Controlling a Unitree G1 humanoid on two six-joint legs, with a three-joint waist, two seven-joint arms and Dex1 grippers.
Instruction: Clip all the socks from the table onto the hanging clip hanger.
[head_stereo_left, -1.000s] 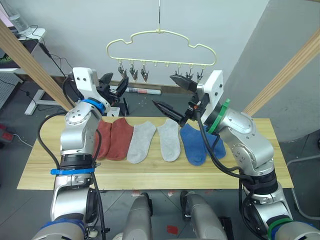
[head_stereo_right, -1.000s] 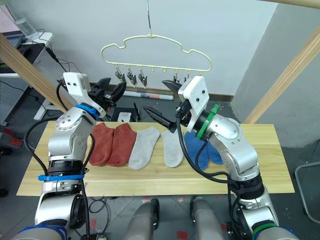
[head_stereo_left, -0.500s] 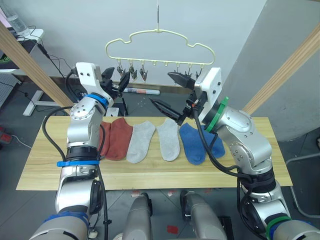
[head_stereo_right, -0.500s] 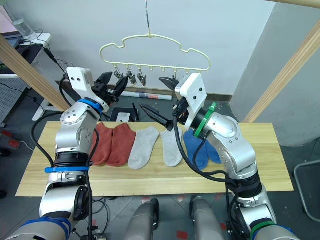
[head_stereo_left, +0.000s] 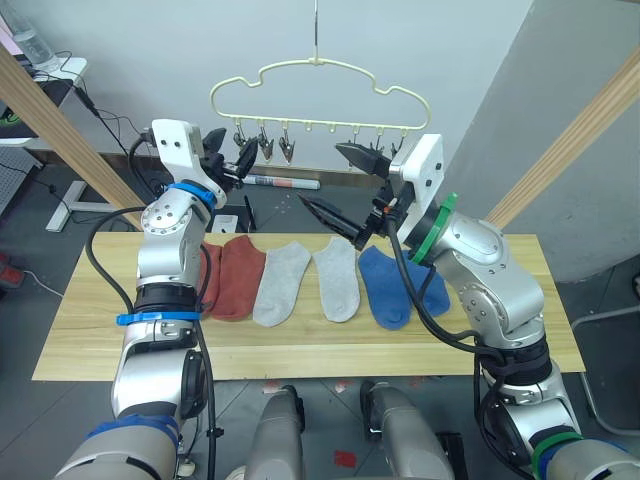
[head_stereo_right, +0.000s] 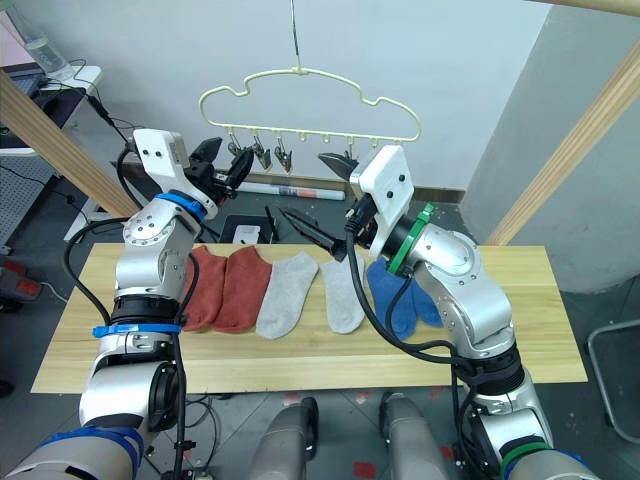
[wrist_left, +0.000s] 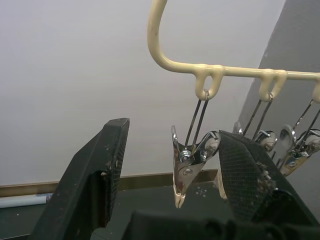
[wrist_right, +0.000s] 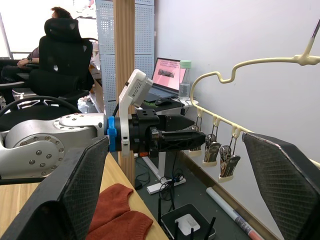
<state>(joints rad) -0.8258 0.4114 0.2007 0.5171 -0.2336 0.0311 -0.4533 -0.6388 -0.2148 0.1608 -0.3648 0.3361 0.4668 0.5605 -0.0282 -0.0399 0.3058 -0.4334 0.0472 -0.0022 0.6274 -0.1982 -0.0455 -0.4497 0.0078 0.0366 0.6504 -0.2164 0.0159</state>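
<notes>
Claws raised at the clip hanger, socks flat on the desk

Left claw (wrist_left: 170, 165) stood released around the clip hanger's (head_stereo_left: 318, 72) end clip (wrist_left: 189, 162); right claw (head_stereo_left: 338, 185) released below its far end. Six socks (head_stereo_left: 283, 282) lay below it on the plank desk (head_stereo_left: 80, 320), white wall (head_stereo_left: 150, 50) behind.

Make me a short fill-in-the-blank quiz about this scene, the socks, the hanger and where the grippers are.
1. The socks lying on the table number ____.
2. The left gripper is open with its fingers on either side of a metal ____ at the end of the clip hanger.
3. Next to the two light grey socks, on the robot's right, lie two ____ socks.
4. The right gripper is open and holds ____.

Missing words: six; clip; blue; nothing
</notes>
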